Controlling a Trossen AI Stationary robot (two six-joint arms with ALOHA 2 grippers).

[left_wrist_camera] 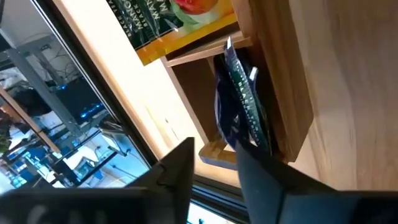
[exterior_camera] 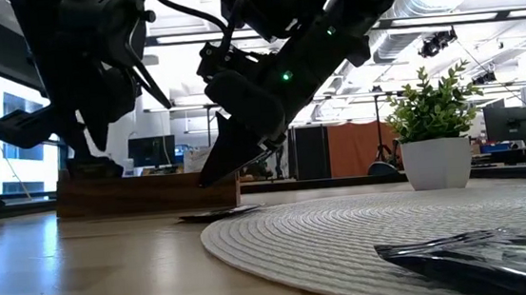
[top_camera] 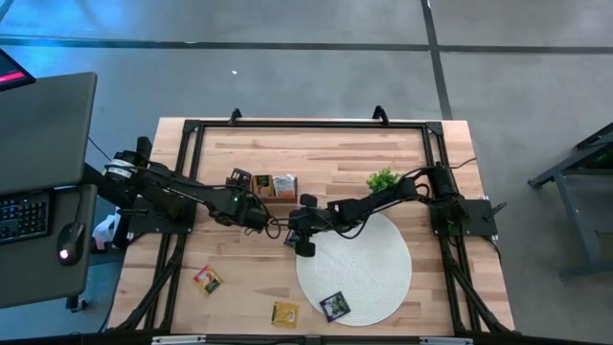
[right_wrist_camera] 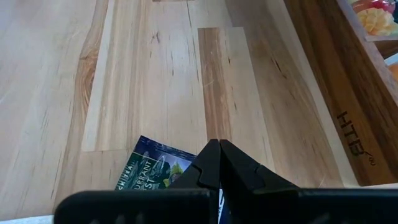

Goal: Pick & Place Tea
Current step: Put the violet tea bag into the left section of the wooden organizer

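One round white mat (top_camera: 369, 273) lower right of centre, one wooden divided tray (top_camera: 263, 184) at centre. Two grippers: left gripper (left_wrist_camera: 214, 165) at the tray, fingers parted, clear of a dark tea packet (left_wrist_camera: 239, 102) standing in a compartment; right gripper (right_wrist_camera: 219, 163) closed, tips above a dark-blue packet (right_wrist_camera: 146, 168) by the mat edge. Three loose packets lower frame: red-green (top_camera: 207, 279), yellow (top_camera: 284, 312), black (top_camera: 334, 306) on the mat.

Arms: two, the left gripper (top_camera: 251, 213) at the tray, the right gripper (top_camera: 299, 240) at the mat's ten o'clock edge.
Wooden tray (top_camera: 262, 185): one, holding at least two packets.
Round white mat (top_camera: 369, 278): one.
Plant (top_camera: 383, 179): one, at the mat's twelve o'clock.
Loose tea packets: four — red-green packet (top_camera: 207, 280), yellow packet (top_camera: 284, 313), black packet (top_camera: 334, 306) on the mat at six o'clock, dark packet (right_wrist_camera: 149, 171) under the right gripper.
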